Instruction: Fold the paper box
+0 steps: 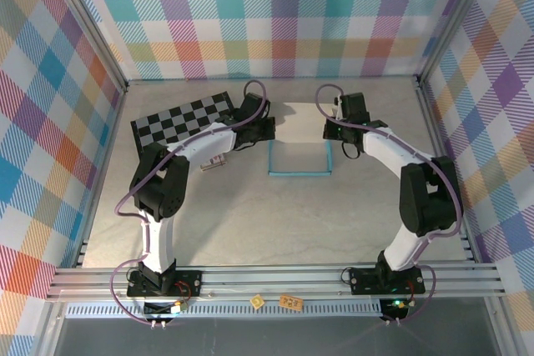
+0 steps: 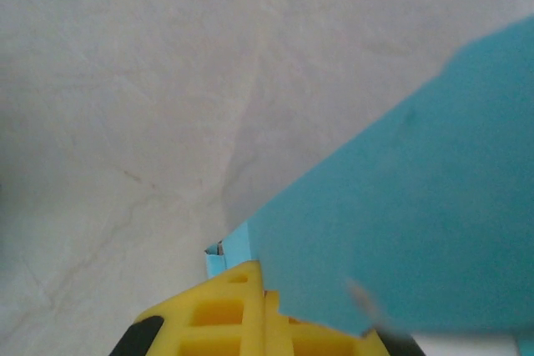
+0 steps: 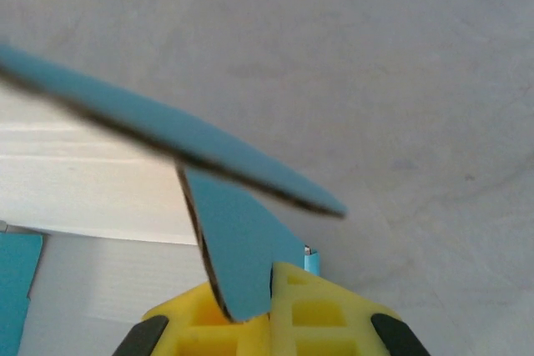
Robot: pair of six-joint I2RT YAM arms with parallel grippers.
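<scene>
Plaid walls (image 1: 267, 14) in pastel checks close round a pale, marbled tabletop (image 1: 250, 223). Just above the middle of the top view lies the paper box (image 1: 299, 132). It has a whitish inner panel higher in the frame and, below that, a shallow rectangle with thin turquoise walls standing on three sides.

I have it at both ends. My left hand (image 1: 269, 129) is clenched on its left edge and my right hand (image 1: 328, 128) on its right edge, with the box between them.

In my left wrist view the yellow fingers (image 2: 217, 314) sit at the bottom, closed on a broad flap (image 2: 417, 206) of turquoise card that covers the right half of the frame (it hides most of one finger). In my right wrist view a narrow rounded tab (image 3: 238, 248) is pinched between the fingers at bottom centre. A second flap, edge-on and blurred, slants across from the upper left, and the whitish panel shows at the left.

A black-and-white checkered board (image 1: 179, 116) lies at the upper left of the top view, just left of my left hand, and my left forearm crosses its lower right part. A small patterned card (image 1: 215, 161) lies below it, close beside that forearm. Two small yellow tags (image 1: 290, 300) sit by the metal rail (image 1: 275, 277) at the bottom.
</scene>
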